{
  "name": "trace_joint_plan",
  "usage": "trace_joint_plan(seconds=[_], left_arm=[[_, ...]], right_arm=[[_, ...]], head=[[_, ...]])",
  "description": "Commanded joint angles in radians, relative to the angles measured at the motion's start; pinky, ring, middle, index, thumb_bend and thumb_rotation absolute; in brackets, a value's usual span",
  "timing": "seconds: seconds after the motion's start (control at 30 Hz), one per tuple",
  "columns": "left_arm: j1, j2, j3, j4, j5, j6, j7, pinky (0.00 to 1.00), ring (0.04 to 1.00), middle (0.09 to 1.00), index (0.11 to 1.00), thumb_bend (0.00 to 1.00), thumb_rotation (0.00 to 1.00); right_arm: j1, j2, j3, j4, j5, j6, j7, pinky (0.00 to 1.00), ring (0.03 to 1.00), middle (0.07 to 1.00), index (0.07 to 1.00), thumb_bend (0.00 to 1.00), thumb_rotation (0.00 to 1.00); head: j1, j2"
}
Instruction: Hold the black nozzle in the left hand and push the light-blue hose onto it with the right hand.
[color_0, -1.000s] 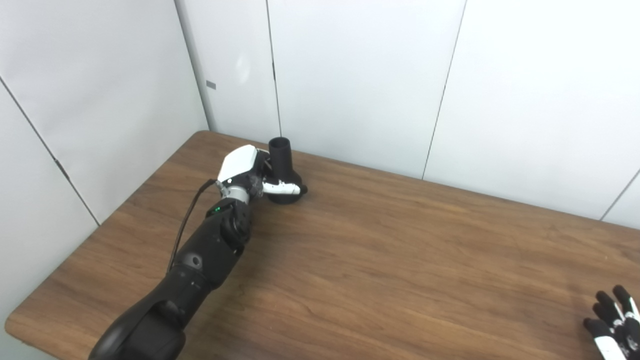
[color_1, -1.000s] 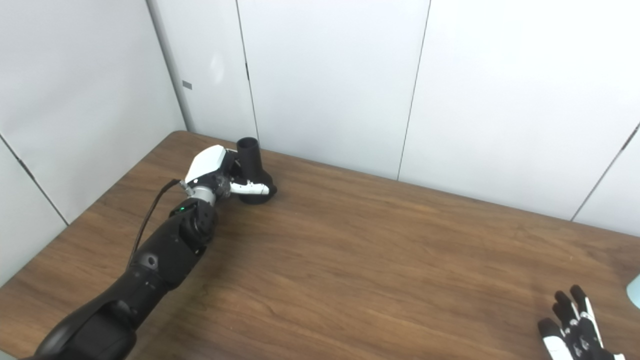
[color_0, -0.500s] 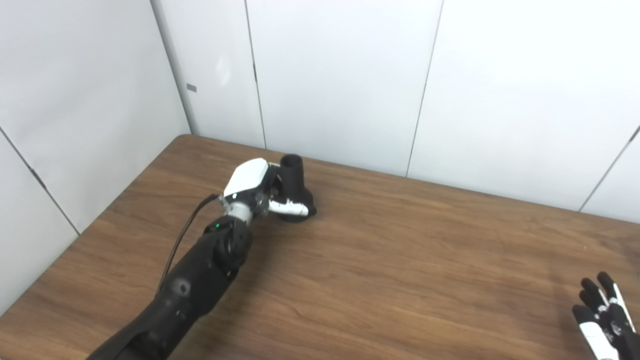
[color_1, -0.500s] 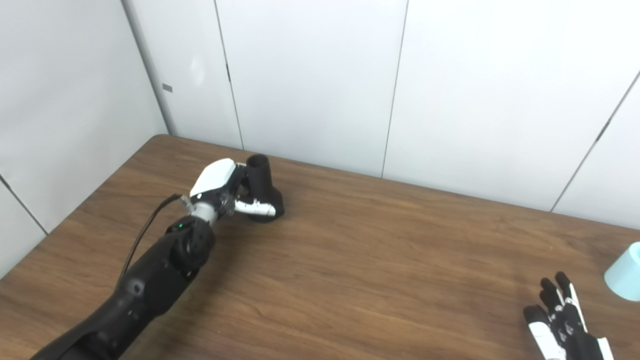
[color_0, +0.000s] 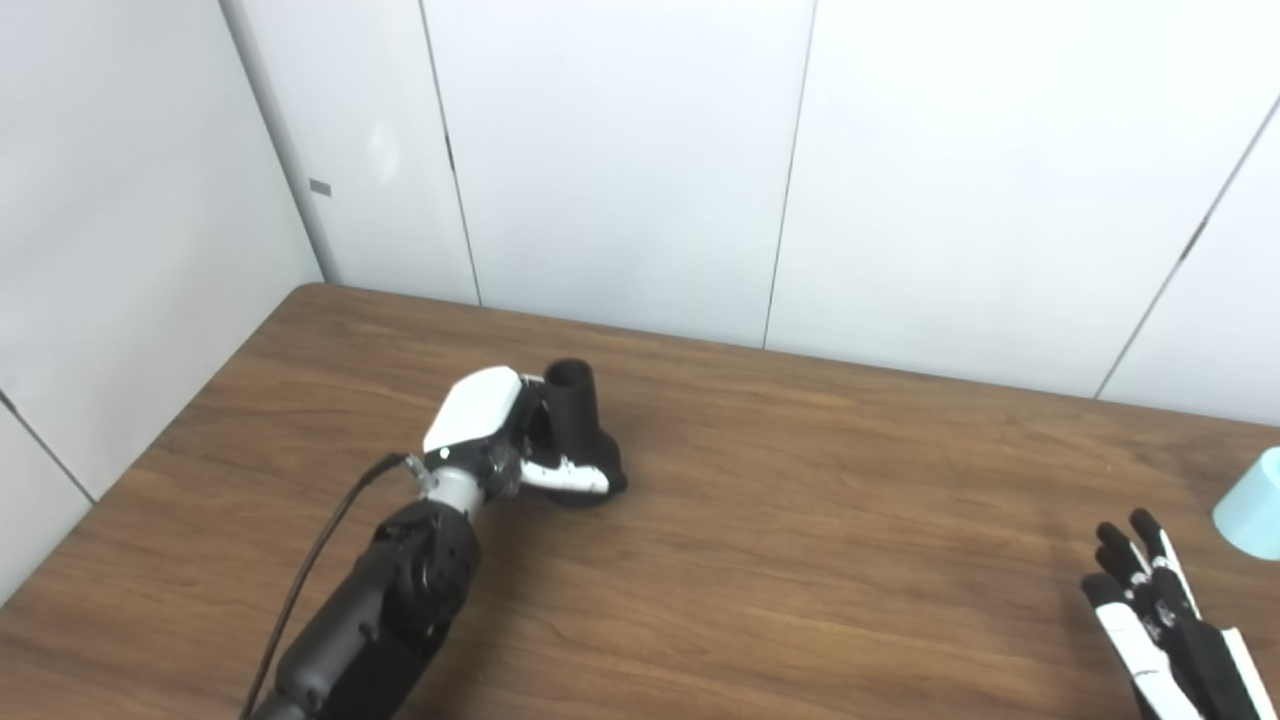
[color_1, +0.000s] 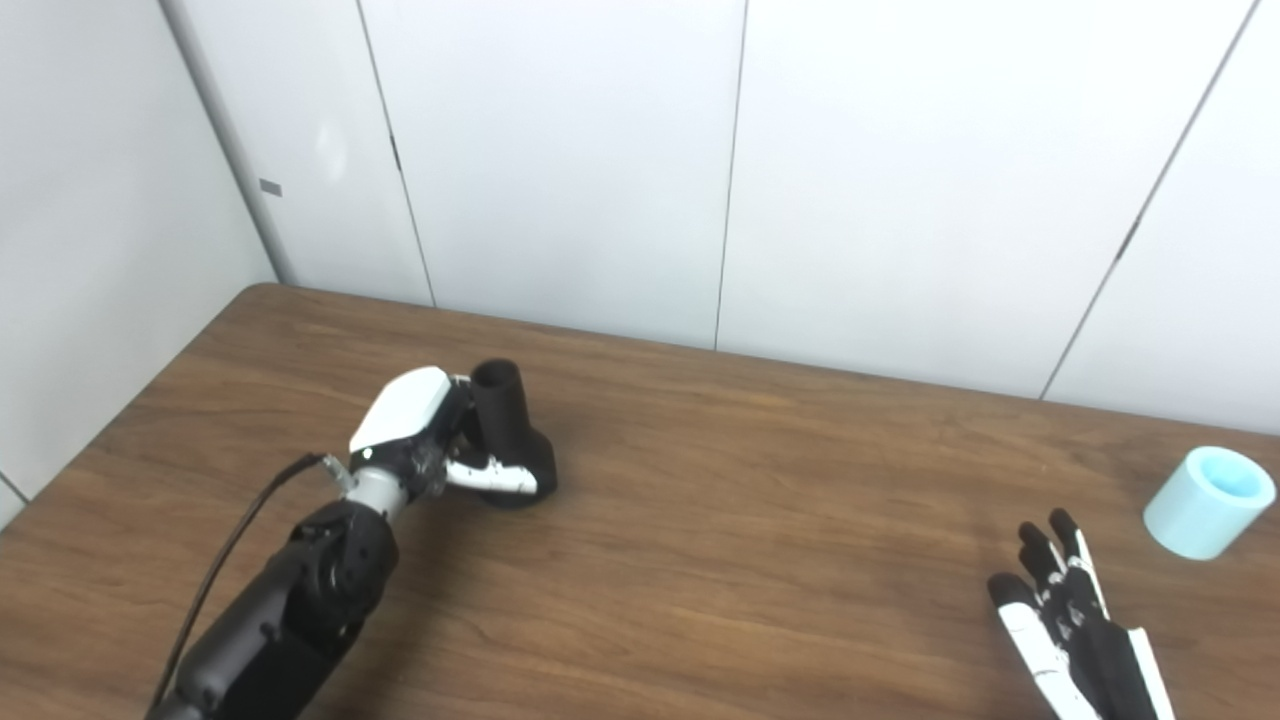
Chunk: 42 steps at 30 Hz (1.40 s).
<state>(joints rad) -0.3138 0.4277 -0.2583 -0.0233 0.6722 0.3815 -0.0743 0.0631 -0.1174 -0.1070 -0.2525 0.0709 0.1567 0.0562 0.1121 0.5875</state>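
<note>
Fingers (color_1: 495, 478) round nozzle (color_1: 505, 425) (upright)

One black nozzle (color_1: 503, 425), one light-blue hose (color_1: 1208, 502), two hands

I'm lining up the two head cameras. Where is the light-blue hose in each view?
Left eye view: light-blue hose is cut off by the right edge, on the table.
Right eye view: it is fully visible near the right edge, beyond the open right hand.
Shared landmark: the black nozzle held in the left hand.
</note>
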Motion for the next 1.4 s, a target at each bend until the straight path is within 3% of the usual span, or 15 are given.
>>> trace_joint_plan(seconds=[0.0,0.23,0.4,0.67,0.77,1.07,1.37], left_arm=[[-0.006,-0.007,-0.001,-0.048,-0.003,-0.007,-0.022,0.67,0.604,0.482,0.491,0.53,0.00],[0.030,-0.031,-0.025,-0.122,0.040,-0.057,-0.020,0.75,0.621,0.452,0.517,0.52,0.00],[0.052,-0.056,-0.046,-0.178,0.088,-0.035,-0.051,0.78,0.634,0.469,0.501,0.52,0.00],[0.094,-0.108,-0.085,-0.260,0.163,-0.006,-0.124,0.84,0.650,0.487,0.490,0.52,0.00],[0.108,-0.119,-0.107,-0.262,0.191,-0.042,-0.118,0.84,0.659,0.491,0.487,0.52,0.00],[0.114,-0.142,-0.169,-0.252,0.275,-0.128,-0.116,0.81,0.638,0.479,0.496,0.52,0.00],[0.121,-0.188,-0.177,-0.240,0.325,-0.147,-0.115,0.81,0.624,0.462,0.504,0.52,0.00]], right_arm=[[-0.014,-0.014,-0.012,-0.049,0.006,-0.013,-0.005,0.89,0.950,0.943,1.000,0.62,0.62],[-0.014,-0.022,-0.012,-0.069,-0.043,-0.019,-0.016,0.85,0.935,0.932,1.000,0.65,0.69],[-0.017,-0.006,-0.022,-0.080,-0.012,-0.017,-0.018,0.88,0.942,0.933,0.990,0.65,0.64],[-0.017,-0.005,-0.021,-0.122,-0.030,0.027,-0.034,0.87,0.924,0.921,0.987,0.66,0.68],[-0.019,-0.012,-0.024,-0.135,-0.042,0.033,-0.037,0.89,0.930,0.923,0.990,0.65,0.67],[-0.020,-0.023,-0.037,-0.166,-0.048,0.058,-0.036,0.85,0.919,0.921,0.985,0.67,0.71],[-0.035,-0.029,-0.057,-0.187,-0.013,0.082,-0.031,0.88,0.923,0.908,0.971,0.68,0.67]], head=[[-0.011,0.006],[-0.055,0.019],[-0.097,0.032],[-0.139,0.051],[-0.149,0.059],[-0.155,0.082],[-0.170,0.107]])
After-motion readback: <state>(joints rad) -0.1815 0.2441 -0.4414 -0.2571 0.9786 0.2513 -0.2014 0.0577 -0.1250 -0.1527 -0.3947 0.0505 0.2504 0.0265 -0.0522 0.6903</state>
